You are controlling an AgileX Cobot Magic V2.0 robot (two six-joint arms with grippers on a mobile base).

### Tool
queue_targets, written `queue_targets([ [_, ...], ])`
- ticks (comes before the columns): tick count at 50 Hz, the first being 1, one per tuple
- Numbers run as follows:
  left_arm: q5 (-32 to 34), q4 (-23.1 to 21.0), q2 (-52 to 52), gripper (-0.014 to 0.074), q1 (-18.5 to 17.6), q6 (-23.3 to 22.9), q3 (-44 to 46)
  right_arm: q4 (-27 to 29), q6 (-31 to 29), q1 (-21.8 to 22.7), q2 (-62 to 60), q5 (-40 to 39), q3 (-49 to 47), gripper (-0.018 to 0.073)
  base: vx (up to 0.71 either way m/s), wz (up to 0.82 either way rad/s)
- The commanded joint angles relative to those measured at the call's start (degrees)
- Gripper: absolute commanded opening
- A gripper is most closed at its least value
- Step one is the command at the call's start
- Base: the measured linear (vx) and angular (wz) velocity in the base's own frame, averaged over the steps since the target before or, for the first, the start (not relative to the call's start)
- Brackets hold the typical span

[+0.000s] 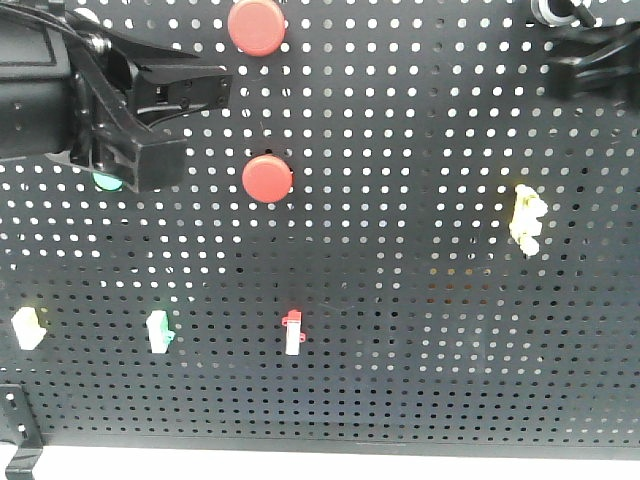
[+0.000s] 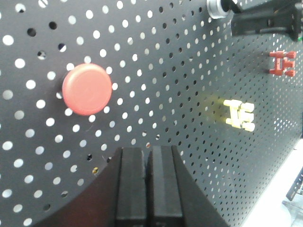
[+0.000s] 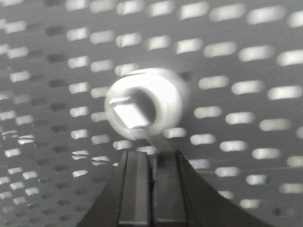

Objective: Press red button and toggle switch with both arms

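On the black pegboard (image 1: pixel 420 300), the larger red button (image 1: pixel 257 25) sits at the top and a smaller red round button (image 1: pixel 268 178) sits below it. My left gripper (image 1: pixel 210 90) is shut and empty, left of both. In the left wrist view, its fingers (image 2: pixel 132 179) are pressed together below and right of a red button (image 2: pixel 87 89); I cannot tell which of the two it is. The silver toggle switch (image 3: pixel 142 104) is blurred, just above my shut right gripper (image 3: pixel 151 158). The switch (image 1: pixel 553 10) and right gripper (image 1: pixel 578 62) are at the top right.
A green button (image 1: pixel 105 183) is mostly hidden behind my left gripper. Small clips stick out of the board: yellow (image 1: pixel 527 215), red-and-white (image 1: pixel 292 332), green-and-white (image 1: pixel 158 332), pale yellow (image 1: pixel 27 327). The left wrist view shows a yellow clip (image 2: pixel 239 115) and a red clip (image 2: pixel 282 64).
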State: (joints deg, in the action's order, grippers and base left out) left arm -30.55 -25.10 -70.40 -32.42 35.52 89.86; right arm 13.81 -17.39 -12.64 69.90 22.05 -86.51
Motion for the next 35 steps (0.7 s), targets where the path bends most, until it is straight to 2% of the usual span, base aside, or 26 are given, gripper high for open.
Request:
queue_targets([
  [1, 5.0, -1.1, 1.5, 0.0001, -0.3, -0.6, 1.6, -0.5, -0.2, 0.3, -1.3, -5.0, -1.9, -0.0003, 0.00, 0.00],
  [11, 3.9, 0.6, 1.5, 0.0001, -0.3, -1.1, 1.6, -2.9, 0.3, 0.3, -3.5, 1.3, -1.9, -0.0003, 0.00, 0.00],
  [16, 2.3, 4.0, 1.5, 0.0001, -0.1, -5.8, 1.6, -5.7, 2.7, 0.3, -5.6, 6.1, -1.7, -0.0003, 0.00, 0.00],
  [19, 0.1, 7.7, 1.5, 0.0001, 0.5, -9.8, 1.6, -8.5, 5.2, 0.3, -7.0, 8.3, -1.2, -0.0003, 0.00, 0.00],
  [24, -4.9, 17.2, 1.5, 0.0001, 2.2, -19.0, 0.1, -13.8, 9.1, 0.3, -11.3, 8.4, 2.9, -0.0003, 0.00, 0.00],
  [25, -5.2, 17.9, 1.5, 0.0001, 2.3, -20.3, -0.4, -15.0, 10.0, 0.3, -12.2, 8.4, 4.2, -0.0003, 0.00, 0.00],
  [29, -8.4, 26.2, 1.9, 0.0001, 3.8, -27.0, -3.5, -19.2, 12.9, 0.3, -16.3, 7.7, 10.6, -0.0003, 0.00, 0.00],
  [35, -10.5, 36.4, 3.9, 0.0001, 5.6, -35.5, -12.0, -21.6, 15.4, 0.3, -24.5, 5.8, 21.2, -0.0003, 0.00, 0.00],
])
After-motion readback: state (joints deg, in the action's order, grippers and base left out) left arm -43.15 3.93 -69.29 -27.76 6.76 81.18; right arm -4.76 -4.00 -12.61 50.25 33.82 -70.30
